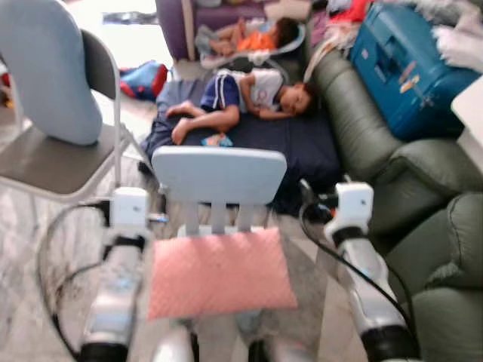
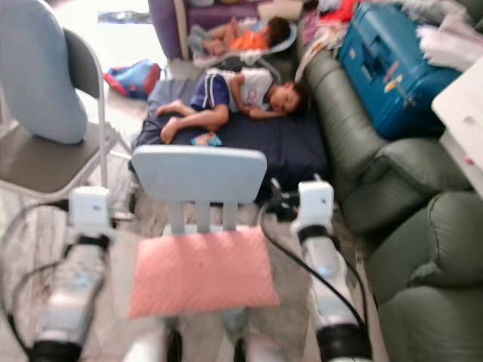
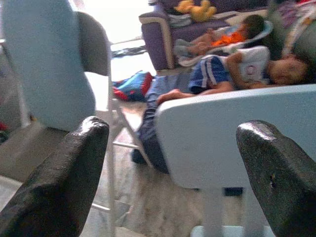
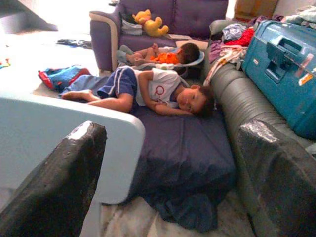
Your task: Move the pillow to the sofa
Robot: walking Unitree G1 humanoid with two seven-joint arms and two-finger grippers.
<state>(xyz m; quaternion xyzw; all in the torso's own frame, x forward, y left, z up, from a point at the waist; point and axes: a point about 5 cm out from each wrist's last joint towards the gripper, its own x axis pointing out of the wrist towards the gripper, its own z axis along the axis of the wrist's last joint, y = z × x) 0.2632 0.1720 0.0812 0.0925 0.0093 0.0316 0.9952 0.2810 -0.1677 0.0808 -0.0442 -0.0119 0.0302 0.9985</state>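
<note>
A pink pillow (image 1: pixel 219 273) lies flat on the seat of a small light-blue chair (image 1: pixel 219 175) right in front of me. My two silver arms reach forward on either side of it, the left wrist (image 1: pixel 128 209) beside the pillow's left edge and the right wrist (image 1: pixel 353 204) off its right corner. In the left wrist view the left gripper (image 3: pixel 175 131) is open, its black fingers (image 3: pixel 64 182) framing the chair's backrest. The right gripper (image 4: pixel 173 132) is open too, with nothing between its fingers. The green sofa (image 1: pixel 423 181) runs along the right.
A blue suitcase (image 1: pixel 407 68) and clothes lie on the sofa's far end. A person (image 1: pixel 249 96) lies on a dark blue mat (image 1: pixel 302 143) behind the chair, another (image 1: pixel 256 36) in a bouncer beyond. A grey folding chair (image 1: pixel 53 158) stands at left.
</note>
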